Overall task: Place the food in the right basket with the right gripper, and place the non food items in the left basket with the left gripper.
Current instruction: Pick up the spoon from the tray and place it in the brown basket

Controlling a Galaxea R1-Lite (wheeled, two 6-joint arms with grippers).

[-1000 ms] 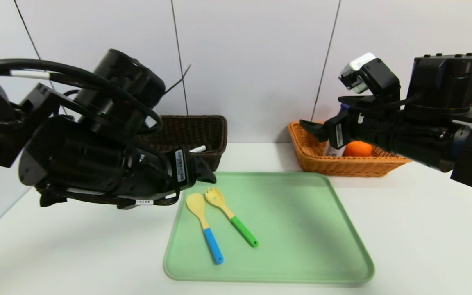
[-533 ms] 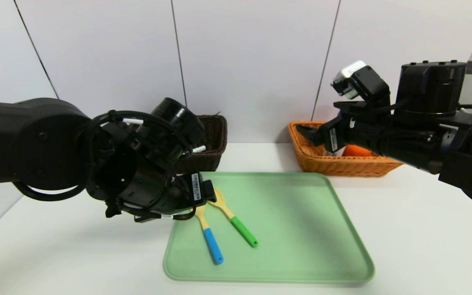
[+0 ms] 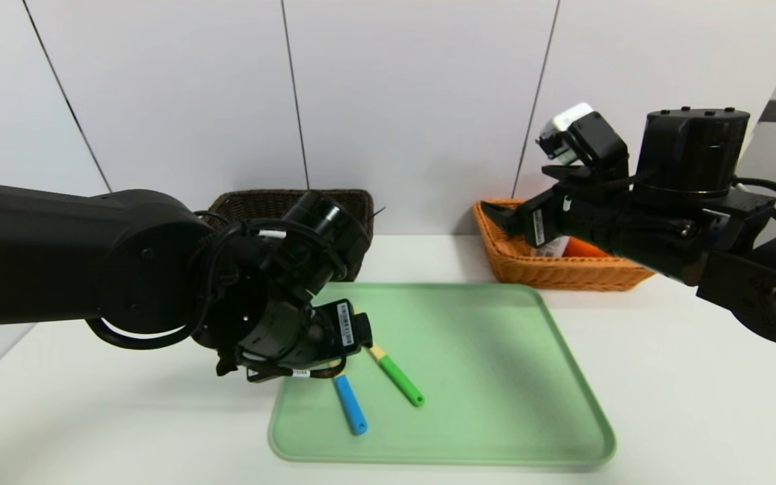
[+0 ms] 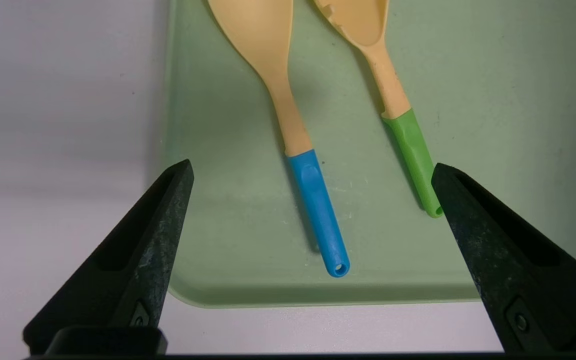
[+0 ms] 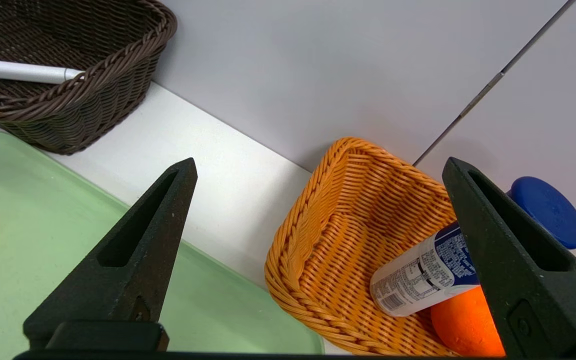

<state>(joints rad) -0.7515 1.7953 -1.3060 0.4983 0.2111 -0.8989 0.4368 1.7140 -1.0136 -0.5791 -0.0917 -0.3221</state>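
On the green tray lie a yellow spoon with a blue handle and a yellow fork with a green handle, side by side. My left gripper hangs open just above them, the spoon's handle between its fingers and untouched; in the head view it covers both yellow heads. A white marker lies in the dark brown left basket. The orange-tan right basket holds the orange fruit and the white-and-blue bottle. My right gripper hovers open above that basket, empty.
The tray sits mid-table on a white tabletop, with both baskets behind it against the grey wall. The left arm's bulk hangs over the table's left side.
My left arm has swung down and right from the dark basket to just above the spoon and fork. The right arm has moved slightly left and down above the orange basket.
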